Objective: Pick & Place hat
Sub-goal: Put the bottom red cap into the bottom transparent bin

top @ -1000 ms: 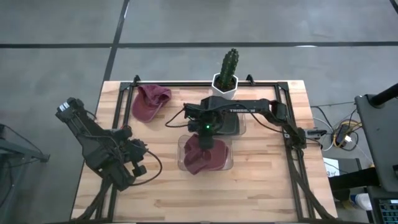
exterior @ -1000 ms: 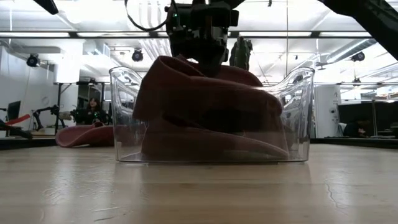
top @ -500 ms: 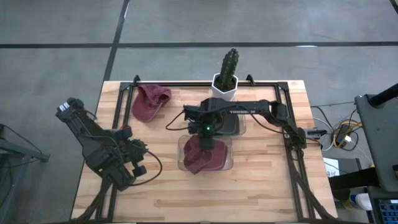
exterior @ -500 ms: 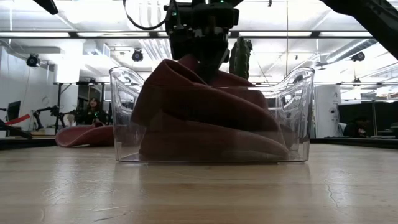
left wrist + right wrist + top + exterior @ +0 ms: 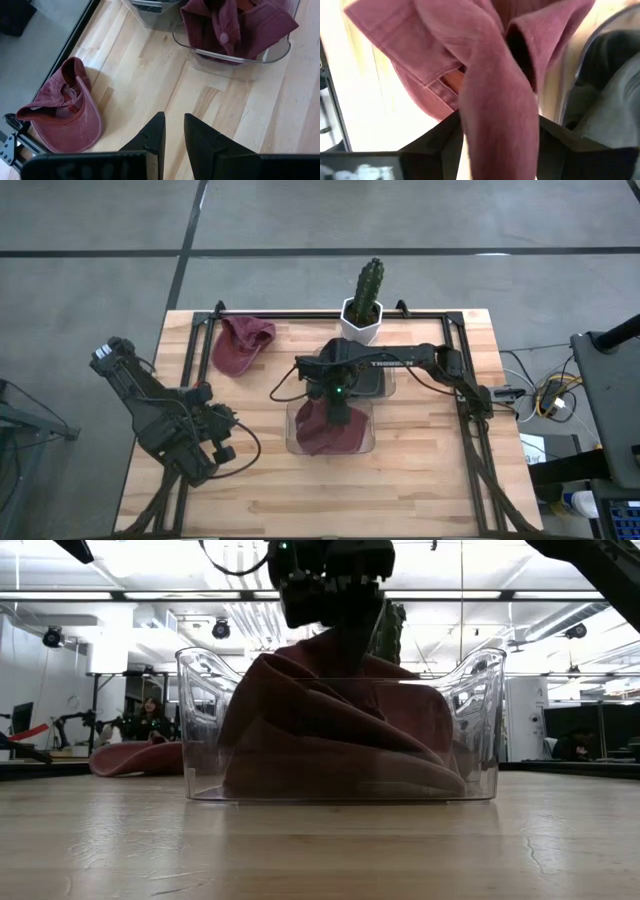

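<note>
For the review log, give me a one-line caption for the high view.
Right gripper over maroon cloth hat in clear plastic bin; second maroon hat lies apart.

The right arm [image 5: 400, 360] is showing as a slim black link carrying white lettering along its side, and a small green light is glowing just behind the right gripper [image 5: 338, 412]. A thin black cable is looping out beside that light. The left arm [image 5: 160, 415] is looking bulkier, made of matte black blocky segments, with dark cables curling around the joints behind the left gripper [image 5: 172, 135], whose two fingers are tapering to wedge-shaped black tips.
</note>
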Controlling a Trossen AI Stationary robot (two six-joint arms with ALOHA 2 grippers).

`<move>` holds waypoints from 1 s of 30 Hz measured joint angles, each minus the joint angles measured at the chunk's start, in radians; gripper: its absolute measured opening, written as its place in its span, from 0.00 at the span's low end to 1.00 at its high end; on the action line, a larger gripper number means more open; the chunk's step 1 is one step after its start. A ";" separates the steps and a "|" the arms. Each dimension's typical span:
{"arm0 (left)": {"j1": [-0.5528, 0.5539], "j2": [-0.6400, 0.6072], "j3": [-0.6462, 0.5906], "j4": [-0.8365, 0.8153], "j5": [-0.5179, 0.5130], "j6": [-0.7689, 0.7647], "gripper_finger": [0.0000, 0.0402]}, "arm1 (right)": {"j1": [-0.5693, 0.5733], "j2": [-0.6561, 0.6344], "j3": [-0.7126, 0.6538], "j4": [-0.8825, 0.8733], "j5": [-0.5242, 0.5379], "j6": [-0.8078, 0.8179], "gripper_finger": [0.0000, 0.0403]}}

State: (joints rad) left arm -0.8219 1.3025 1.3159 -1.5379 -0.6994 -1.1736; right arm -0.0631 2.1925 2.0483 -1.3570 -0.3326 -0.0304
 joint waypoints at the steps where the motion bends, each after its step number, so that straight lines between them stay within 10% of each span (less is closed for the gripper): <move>1: 0.000 0.000 0.000 0.000 0.000 0.000 0.16 | 0.001 0.000 0.007 0.004 0.001 -0.002 0.46; 18: 0.000 0.000 0.000 0.001 0.000 0.000 0.16 | 0.007 -0.001 0.091 0.081 0.079 -0.056 0.43; 30: 0.000 0.000 0.000 0.001 0.000 0.042 0.16 | 0.016 0.000 0.016 0.231 0.082 -0.052 0.21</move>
State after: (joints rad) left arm -0.8219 1.3025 1.3159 -1.5372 -0.6991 -1.1315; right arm -0.0475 2.1925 2.0640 -1.1258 -0.2509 -0.0826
